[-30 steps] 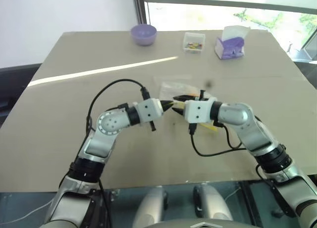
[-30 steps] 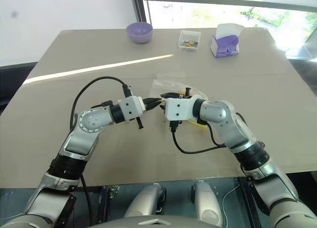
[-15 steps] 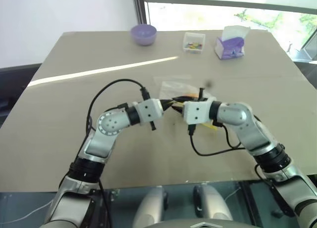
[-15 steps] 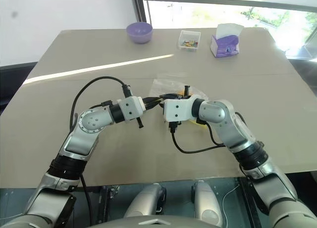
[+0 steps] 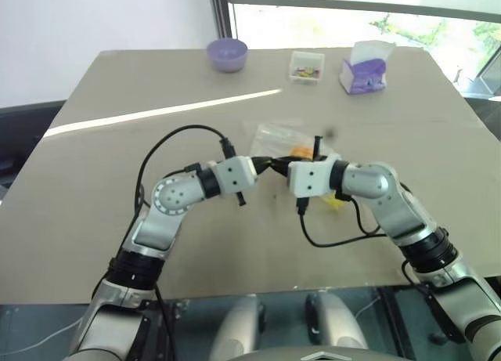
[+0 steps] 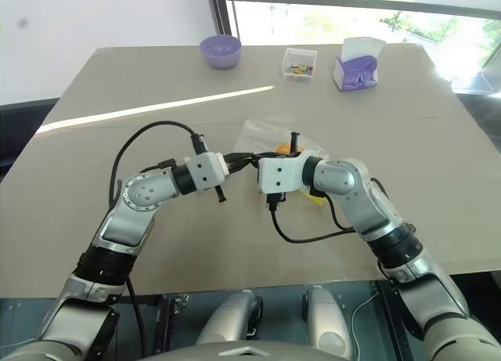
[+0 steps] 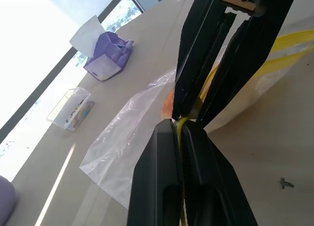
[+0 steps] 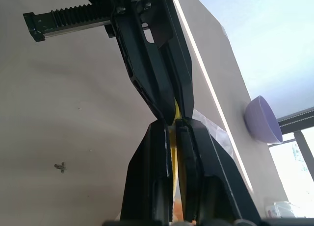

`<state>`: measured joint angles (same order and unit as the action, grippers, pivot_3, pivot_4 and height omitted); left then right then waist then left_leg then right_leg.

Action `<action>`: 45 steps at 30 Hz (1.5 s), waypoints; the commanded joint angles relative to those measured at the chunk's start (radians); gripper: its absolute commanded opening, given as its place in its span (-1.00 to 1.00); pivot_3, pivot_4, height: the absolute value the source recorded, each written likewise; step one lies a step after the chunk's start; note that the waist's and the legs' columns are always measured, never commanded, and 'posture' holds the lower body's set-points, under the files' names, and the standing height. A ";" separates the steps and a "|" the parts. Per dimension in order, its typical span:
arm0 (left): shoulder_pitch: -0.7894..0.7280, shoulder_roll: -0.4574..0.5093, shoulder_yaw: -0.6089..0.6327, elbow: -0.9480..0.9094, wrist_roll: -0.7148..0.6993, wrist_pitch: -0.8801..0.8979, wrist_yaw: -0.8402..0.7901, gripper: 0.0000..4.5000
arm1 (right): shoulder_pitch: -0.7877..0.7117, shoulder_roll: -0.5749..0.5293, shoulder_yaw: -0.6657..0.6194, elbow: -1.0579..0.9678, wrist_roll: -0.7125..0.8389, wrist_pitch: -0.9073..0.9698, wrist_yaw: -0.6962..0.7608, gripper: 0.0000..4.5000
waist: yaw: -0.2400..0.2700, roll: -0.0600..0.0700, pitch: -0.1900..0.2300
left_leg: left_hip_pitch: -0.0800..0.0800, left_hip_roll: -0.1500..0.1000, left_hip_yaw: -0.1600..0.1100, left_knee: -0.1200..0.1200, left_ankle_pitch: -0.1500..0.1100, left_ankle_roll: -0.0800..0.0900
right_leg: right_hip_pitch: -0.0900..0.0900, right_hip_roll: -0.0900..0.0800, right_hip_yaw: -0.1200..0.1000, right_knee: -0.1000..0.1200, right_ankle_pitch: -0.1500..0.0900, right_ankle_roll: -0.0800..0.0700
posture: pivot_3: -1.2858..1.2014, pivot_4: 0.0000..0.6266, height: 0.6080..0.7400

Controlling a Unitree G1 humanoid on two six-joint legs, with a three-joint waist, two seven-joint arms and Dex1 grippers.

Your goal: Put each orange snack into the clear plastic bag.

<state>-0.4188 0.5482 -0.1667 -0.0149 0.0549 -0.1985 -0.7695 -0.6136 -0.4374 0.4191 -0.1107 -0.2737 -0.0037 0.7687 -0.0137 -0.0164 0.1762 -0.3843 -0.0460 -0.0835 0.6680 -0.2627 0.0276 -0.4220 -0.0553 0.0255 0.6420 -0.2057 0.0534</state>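
Mid-counter (image 5: pixel 117 181), the clear plastic bag (image 7: pixel 127 138) lies flat, its long axis running from the 2 claws toward the far edge. The left claw (image 7: pixel 177 130) and right claw (image 8: pixel 172 124) both pinch its yellow strip (image 7: pixel 289 39) tip to tip. The orange snack (image 5: pixel 300 151) sits inside.

You'll see the orange snack (image 5: pixel 300 151) only as a sliver behind the right gripper (image 5: pixel 275 167), mostly hidden.
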 commanded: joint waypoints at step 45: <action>0.065 0.046 0.010 -0.013 -0.034 -0.055 -0.021 -1.00 | 0.069 -0.040 -0.039 -0.133 0.025 0.078 0.017 -0.07 | 0.000 0.000 0.000 | 0.000 0.000 0.000 0.000 0.000 0.000 | 0.000 0.000 0.000 0.000 0.000 0.000 | 0.03 -0.52 1.00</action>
<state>-0.3471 0.5943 -0.1678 0.0004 0.0341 -0.2427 -0.7904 -0.5410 -0.4826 0.3832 -0.1921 -0.2657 0.1001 0.7793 -0.0136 -0.0163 0.1762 -0.3843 -0.0458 -0.0836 0.6678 -0.2629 0.0278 -0.4220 -0.0554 0.0253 0.6419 -0.2057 0.0533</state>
